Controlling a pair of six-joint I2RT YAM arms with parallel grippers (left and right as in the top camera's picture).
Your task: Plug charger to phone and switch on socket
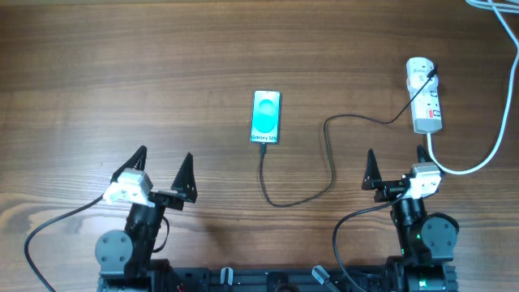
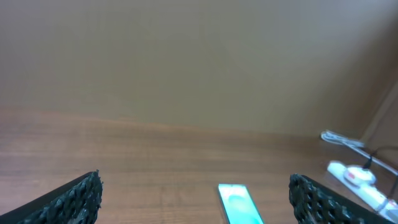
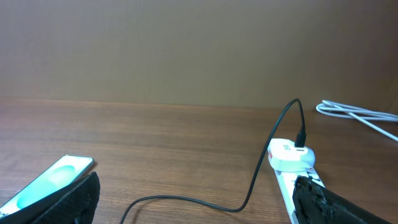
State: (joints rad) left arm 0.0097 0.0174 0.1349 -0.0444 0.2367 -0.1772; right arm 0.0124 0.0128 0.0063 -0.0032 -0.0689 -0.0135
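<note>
Left pincer (image 1: 165, 154) and right pincer (image 1: 396, 152) both hang spread at the near edge, phone (image 1: 266, 117) centre of the counter (image 1: 122, 65), charger cable (image 1: 262, 170) looping from its near end to the power strip (image 1: 424, 105) near the far-right corner.

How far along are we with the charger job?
The charger sits plugged in the socket; its cable reaches the phone, seating unconfirmed. Nothing in hand: left hand and right hand open, empty. Left: verify connector, press the socket switch, whose state I cannot read.
</note>
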